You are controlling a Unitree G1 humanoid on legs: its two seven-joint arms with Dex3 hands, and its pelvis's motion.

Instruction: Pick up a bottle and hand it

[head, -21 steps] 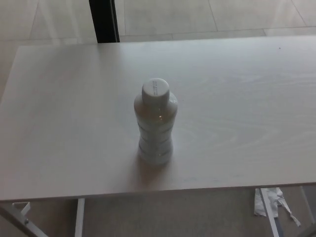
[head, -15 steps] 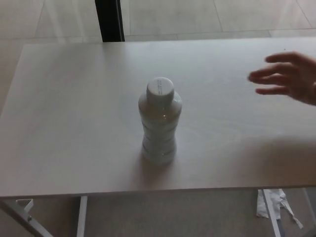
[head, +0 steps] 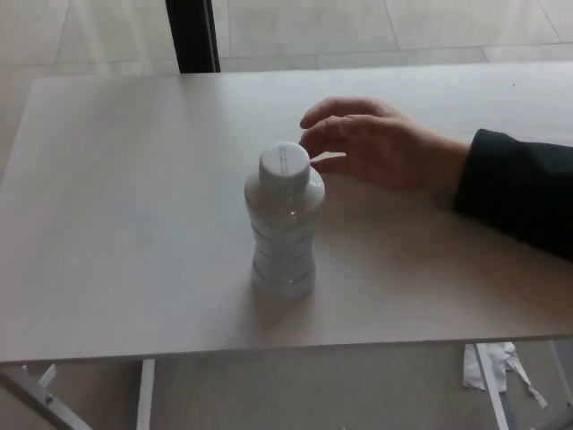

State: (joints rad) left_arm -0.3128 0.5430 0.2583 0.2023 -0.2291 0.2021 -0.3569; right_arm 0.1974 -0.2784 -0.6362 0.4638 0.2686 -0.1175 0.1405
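A white ribbed bottle (head: 284,228) with a white cap stands upright near the middle of the pale table (head: 116,224). A person's hand (head: 376,143) in a dark sleeve (head: 519,188) reaches in from the right, its fingertips close to the bottle's cap; I cannot tell whether they touch it. Neither of my hands shows in the head view.
A dark post (head: 192,36) stands behind the table's far edge. Below the near edge I see white table legs (head: 143,394) and a crumpled white scrap (head: 488,367) on the floor at the right.
The person's hand has come in from the right edge and moved left across the table up to the bottle's cap. The bottle stands where it did; the camera shifted slightly.
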